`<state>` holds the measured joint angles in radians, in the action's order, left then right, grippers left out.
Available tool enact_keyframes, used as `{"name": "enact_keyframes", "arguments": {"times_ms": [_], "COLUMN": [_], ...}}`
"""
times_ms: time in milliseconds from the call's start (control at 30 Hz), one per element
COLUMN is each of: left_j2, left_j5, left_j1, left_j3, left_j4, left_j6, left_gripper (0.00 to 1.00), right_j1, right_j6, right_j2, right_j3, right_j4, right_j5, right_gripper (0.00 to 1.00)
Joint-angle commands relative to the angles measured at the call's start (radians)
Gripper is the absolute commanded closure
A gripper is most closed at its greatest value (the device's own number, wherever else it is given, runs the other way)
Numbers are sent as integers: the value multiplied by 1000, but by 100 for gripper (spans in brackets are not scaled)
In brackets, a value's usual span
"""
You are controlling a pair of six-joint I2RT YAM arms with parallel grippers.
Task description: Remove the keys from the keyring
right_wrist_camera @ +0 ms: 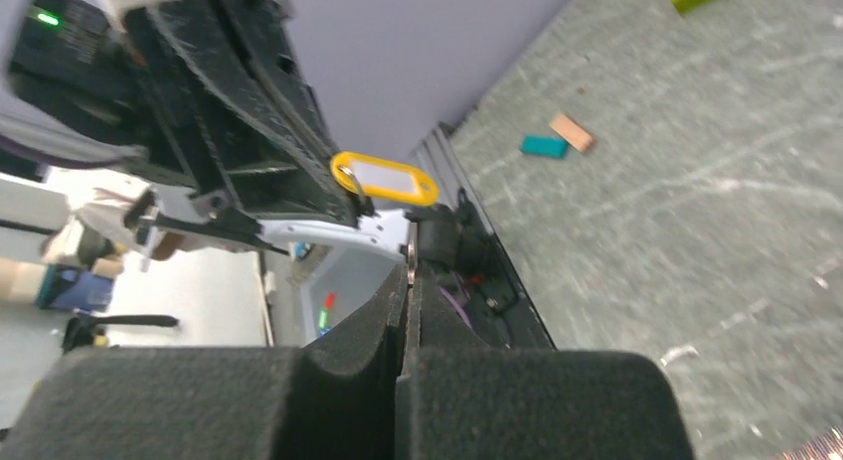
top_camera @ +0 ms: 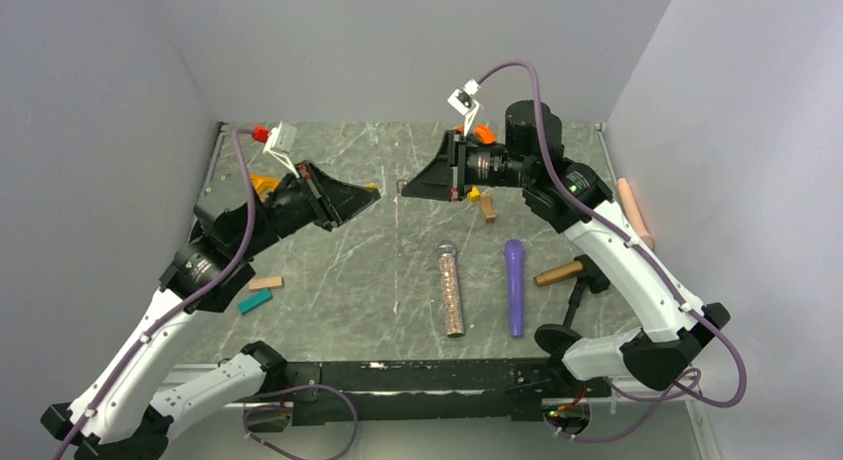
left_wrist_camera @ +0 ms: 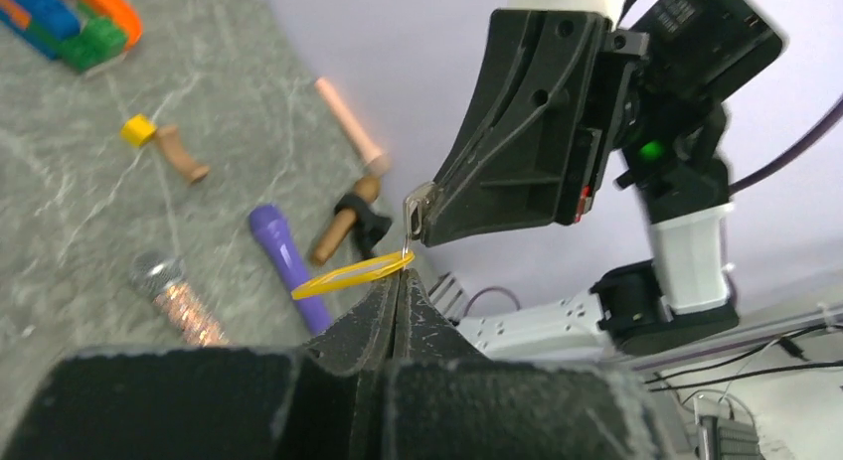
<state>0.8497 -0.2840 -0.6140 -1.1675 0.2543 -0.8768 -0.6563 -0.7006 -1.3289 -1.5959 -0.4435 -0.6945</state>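
The key (right_wrist_camera: 383, 179) is a flat yellow oval piece with a white middle, seen edge-on in the left wrist view (left_wrist_camera: 353, 274). My left gripper (left_wrist_camera: 401, 277) is shut on its end and holds it in the air over the middle of the table (top_camera: 373, 192). A thin metal keyring (left_wrist_camera: 418, 210) hangs from the tip of my right gripper (top_camera: 406, 190), which is shut on it (right_wrist_camera: 411, 251). The ring's lower end reaches the key in the left wrist view. The two gripper tips nearly meet.
On the table lie a glitter tube (top_camera: 450, 289), a purple cylinder (top_camera: 514, 286), a wooden-handled tool (top_camera: 559, 273), a peach rod (top_camera: 636, 212), a teal block (top_camera: 254, 301), a tan block (top_camera: 265, 282), a small yellow cube (top_camera: 474, 194) and an orange-yellow triangular frame (top_camera: 264, 184).
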Motion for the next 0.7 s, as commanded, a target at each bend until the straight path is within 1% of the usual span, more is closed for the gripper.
{"name": "enact_keyframes", "arguments": {"times_ms": [0,133,167,233,400,533,667], "left_j2": [38,127,142,149,174,230,299], "left_j5": [-12,-5,1,-9,-71,-76,-81], "left_j1": [7,71,85,110,179,230,283], "left_j3": [-93,-118,-105,-42,116,161,168], "left_j4": [314,557,588,573,454,419,402], "left_j6": [164,208,205,196,146,144,172], "left_gripper": [100,100,100,100,100,100,100], "right_j1": [-1,-2,-2,-2,-1,-1,-1], "right_j6": [147,182,185,188,186,181,180], "right_j2": [24,46,53,69,100,114,126], "right_j3": [-27,7,18,42,88,102,112], "right_j4": [-211,-283,-294,-310,-333,-343,-352], "right_j5": [70,112,120,133,164,178,190], "right_gripper": [100,100,100,100,100,100,100]}}
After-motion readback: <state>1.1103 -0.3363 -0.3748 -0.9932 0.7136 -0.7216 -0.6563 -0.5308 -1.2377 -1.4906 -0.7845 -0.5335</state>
